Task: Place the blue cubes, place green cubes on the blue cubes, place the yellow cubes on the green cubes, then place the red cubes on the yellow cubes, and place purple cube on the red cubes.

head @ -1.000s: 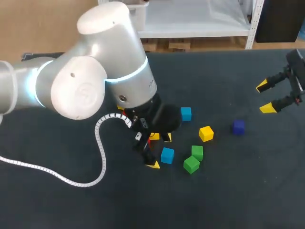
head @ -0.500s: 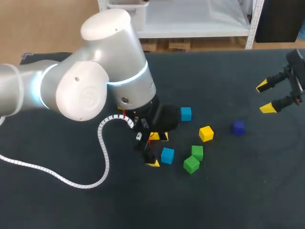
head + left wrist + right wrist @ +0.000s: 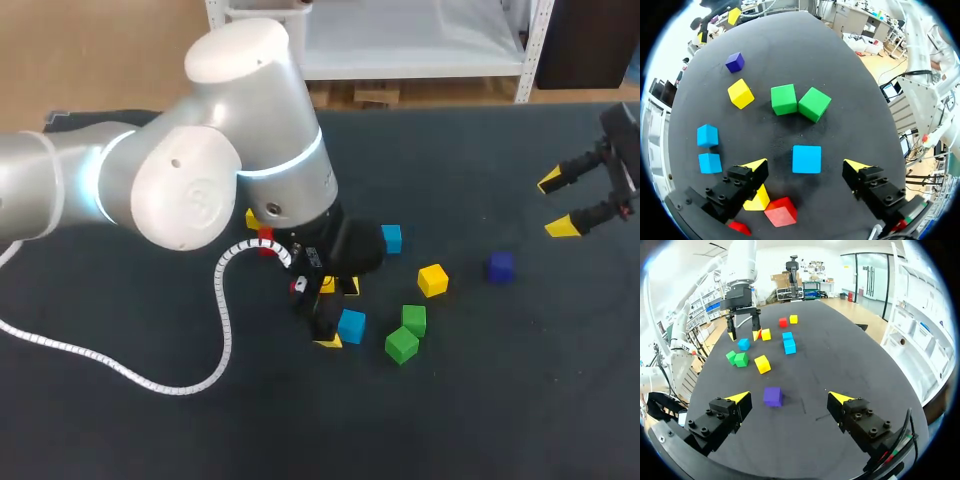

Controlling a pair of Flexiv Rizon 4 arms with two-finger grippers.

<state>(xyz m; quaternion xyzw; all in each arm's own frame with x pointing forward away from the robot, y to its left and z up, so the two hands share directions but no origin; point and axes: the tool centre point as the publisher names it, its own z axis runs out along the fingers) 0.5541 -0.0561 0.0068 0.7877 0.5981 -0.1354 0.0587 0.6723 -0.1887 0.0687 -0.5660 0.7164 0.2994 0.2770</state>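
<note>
- While I am checking against the last second, my left gripper (image 3: pixel 805 166) is edging sideways over the blue cube (image 3: pixel 806 159), which is not moving.
- I am reading this as alignment for the first pick, with no stacking started.
- Its fingers are standing released, and the cube is lying between them, touching neither.
- My right gripper (image 3: pixel 788 397) is hanging open, well apart.

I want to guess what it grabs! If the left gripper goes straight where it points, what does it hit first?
Most likely the blue cube, lying on the table ahead of the left gripper, midway between its open fingers. How far off is unclear.
</note>
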